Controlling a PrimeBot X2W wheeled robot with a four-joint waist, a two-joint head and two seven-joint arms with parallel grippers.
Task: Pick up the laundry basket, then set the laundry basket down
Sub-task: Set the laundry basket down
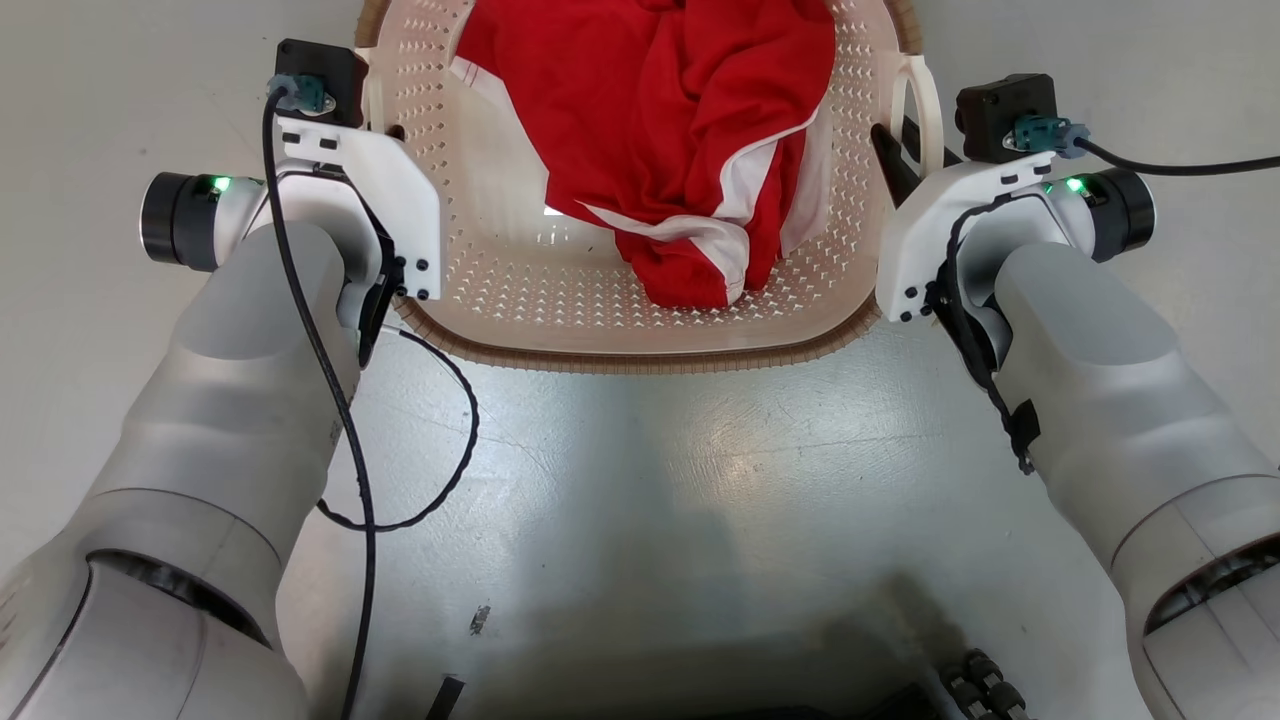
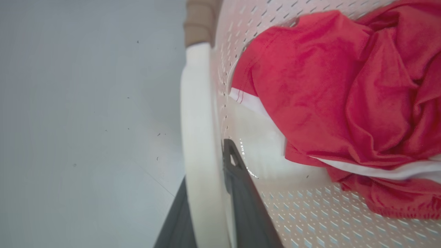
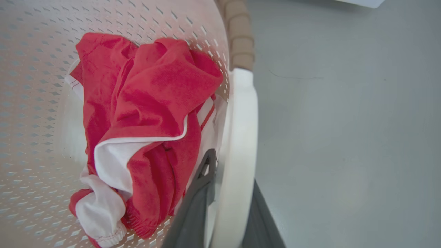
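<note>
The cream perforated laundry basket (image 1: 560, 290) with its brown rim (image 1: 640, 358) sits straight ahead, between my arms. A red and white garment (image 1: 680, 120) lies bunched inside it. My left gripper (image 1: 385, 130) is at the basket's left handle. In the left wrist view, its dark fingers (image 2: 241, 186) close on either side of the white handle (image 2: 196, 103). My right gripper (image 1: 912, 150) is at the right handle (image 1: 925, 100). The right wrist view shows its fingers (image 3: 200, 193) clamped on both sides of that handle (image 3: 243, 113). I cannot tell whether the basket touches the floor.
Smooth grey floor (image 1: 700, 480) surrounds the basket. A black cable (image 1: 450, 440) loops down from my left wrist over the floor. A dark shadow lies on the floor near the bottom edge. A white object (image 3: 361, 2) peeks in at the far top right of the right wrist view.
</note>
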